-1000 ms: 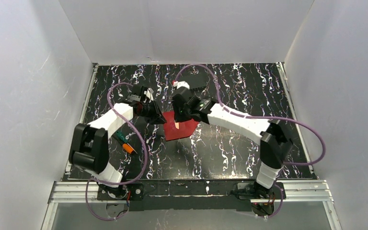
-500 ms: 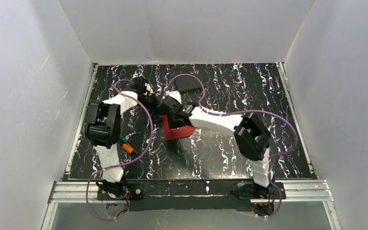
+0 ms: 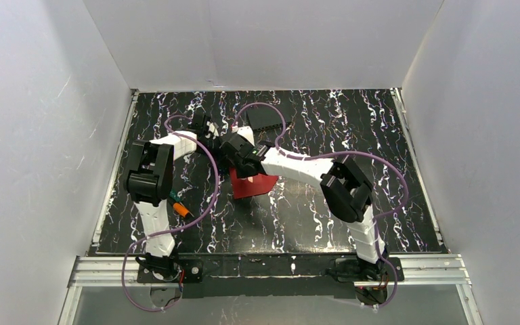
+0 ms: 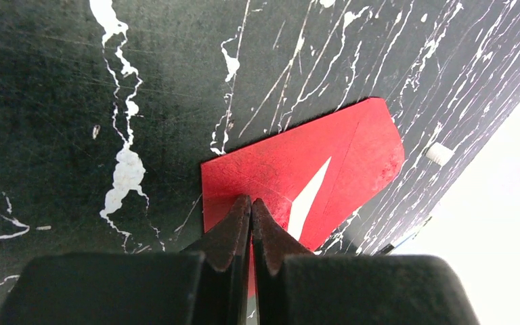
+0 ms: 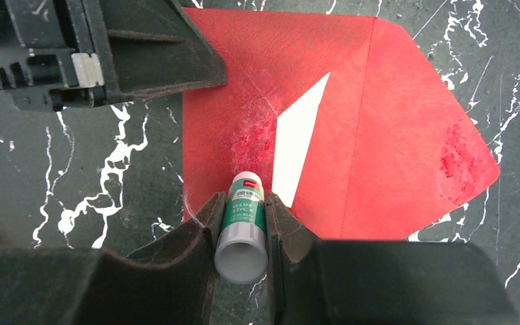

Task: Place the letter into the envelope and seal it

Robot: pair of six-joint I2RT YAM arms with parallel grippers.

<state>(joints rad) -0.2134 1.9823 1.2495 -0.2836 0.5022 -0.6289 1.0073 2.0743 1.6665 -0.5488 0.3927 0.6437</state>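
Marbled table (image 3: 311,223), envelope (image 4: 352,149) flat beneath closed left jaws, right jaws clamping glue stick (image 5: 244,217) over it

The envelope (image 5: 393,135) is dark red, with a white sliver of letter (image 5: 298,135) showing. The tabletop (image 4: 54,101) is black with white streaks. The glue stick (image 5: 244,217) is green and white.

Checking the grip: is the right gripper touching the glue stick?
Touching. Right wrist view shows the right gripper clamped against both sides of the glue stick.

A dark block (image 3: 263,118), an orange-green tool (image 3: 178,204) and a green-labelled glue stick (image 5: 242,227) show against the marbled table (image 3: 325,217).
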